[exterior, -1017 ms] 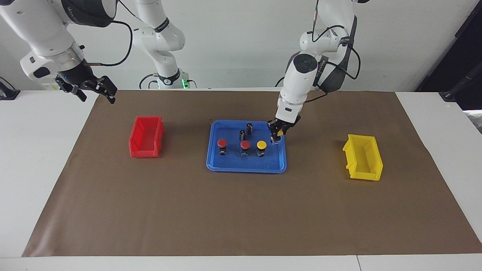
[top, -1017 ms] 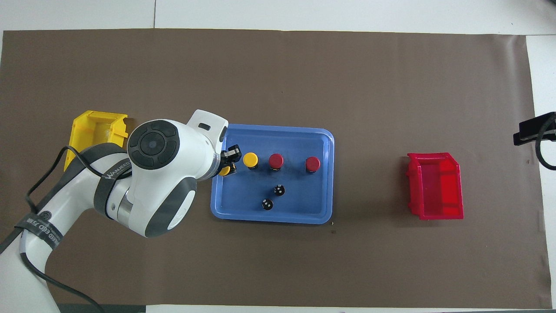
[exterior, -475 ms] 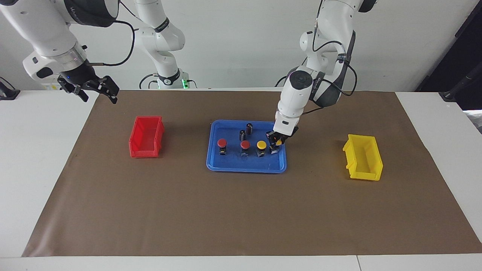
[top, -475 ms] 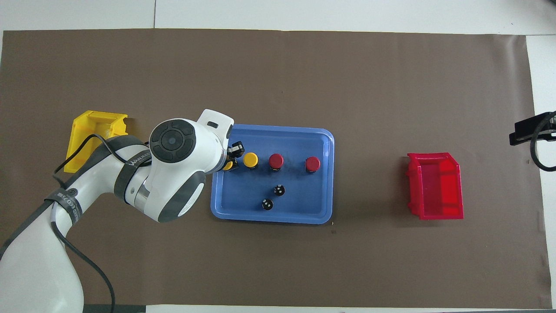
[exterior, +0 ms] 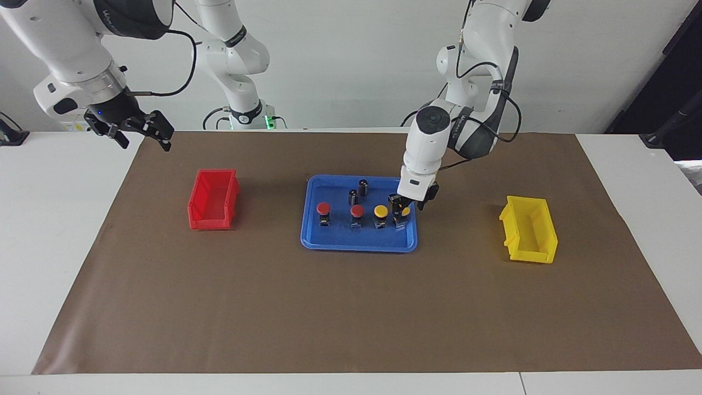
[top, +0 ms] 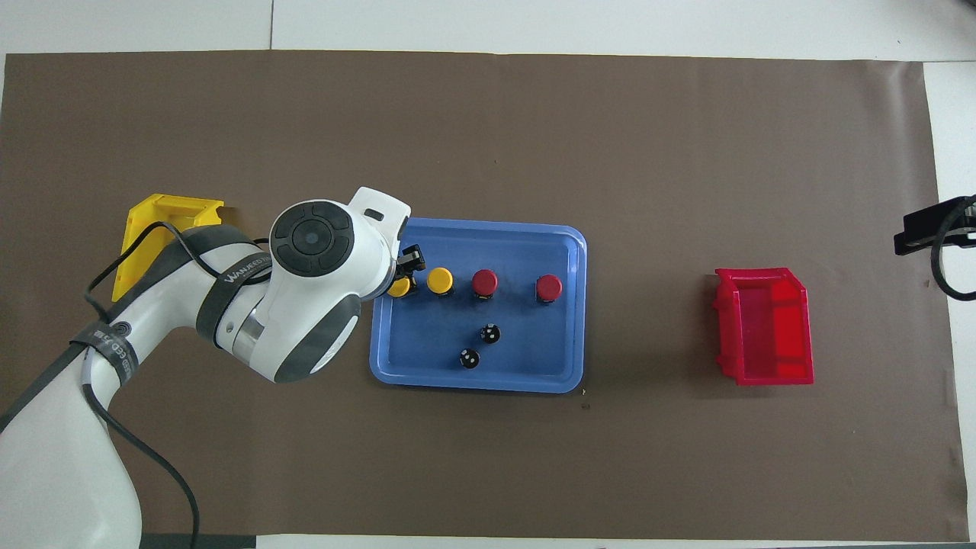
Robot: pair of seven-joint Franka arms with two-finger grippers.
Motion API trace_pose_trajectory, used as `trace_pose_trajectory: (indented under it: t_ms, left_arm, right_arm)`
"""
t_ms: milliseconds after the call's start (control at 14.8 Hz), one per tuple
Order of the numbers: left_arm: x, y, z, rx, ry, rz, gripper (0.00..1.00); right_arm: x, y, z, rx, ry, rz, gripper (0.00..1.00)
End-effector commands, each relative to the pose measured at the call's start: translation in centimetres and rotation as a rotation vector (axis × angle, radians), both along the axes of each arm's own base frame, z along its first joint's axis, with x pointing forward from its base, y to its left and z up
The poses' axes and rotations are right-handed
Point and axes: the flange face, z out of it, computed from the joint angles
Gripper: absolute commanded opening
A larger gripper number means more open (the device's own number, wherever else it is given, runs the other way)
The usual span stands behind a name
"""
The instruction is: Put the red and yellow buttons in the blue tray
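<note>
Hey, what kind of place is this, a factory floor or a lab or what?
Most likely a robotics lab: two white arms mounted at a table covered by a brown mat, with a blue tray between a red bin and a yellow bin.

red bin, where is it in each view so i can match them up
Facing view: the red bin sits at picture left, on the brown mat toward the right arm's end.
Overhead view: the red bin sits at picture right.
Shared landmark: the blue tray at mid-table, beside the bin in both.
</note>
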Motion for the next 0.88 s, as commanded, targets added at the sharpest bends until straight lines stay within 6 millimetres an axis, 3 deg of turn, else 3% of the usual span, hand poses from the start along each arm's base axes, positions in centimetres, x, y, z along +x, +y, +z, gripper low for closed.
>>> trace_pose_trajectory:
  t_ms: [0,68,203,271,407,542,610,814]
  left_arm:
    - [0.9,2.4,5.1,0.079,0.036,-0.089,1.0]
    - [1.3,3.9,6.3,0.086,0.024,-0.107,1.0]
    - [3.4,8.9,7.6,0.095,0.016,-0.122,1.0]
    - [4.0,11.8,9.2,0.081,0.016,-0.155,1.0]
    - [4.6,19.6,13.2,-0.011,0.025,-0.186,1.0]
    - [4.1,25.1,15.6,-0.077,0.046,-0.202,1.0]
    - [3.9,26.7,16.4,-0.081,0.055,-0.217,1.0]
    - [2.6,28.1,19.9,-0.093,0.062,-0.274,1.0]
  right_arm:
    - [-0.5,-0.2,0.1,0.002,-0.002,0.003,1.0]
    - [-0.5,-0.2,0.3,0.003,-0.005,0.004,1.0]
    - [-0.4,-0.4,0.3,0.004,-0.005,-0.002,1.0]
    - [-0.5,-0.4,0.3,0.004,-0.004,-0.001,1.0]
    - [-0.5,-0.5,0.4,0.004,-0.007,-0.002,1.0]
    - [-0.4,-0.8,0.5,0.004,-0.01,-0.005,1.0]
    - [-0.4,-0.8,0.5,0.005,-0.012,-0.007,1.0]
    - [-0.4,-0.9,0.5,0.004,-0.012,-0.007,1.0]
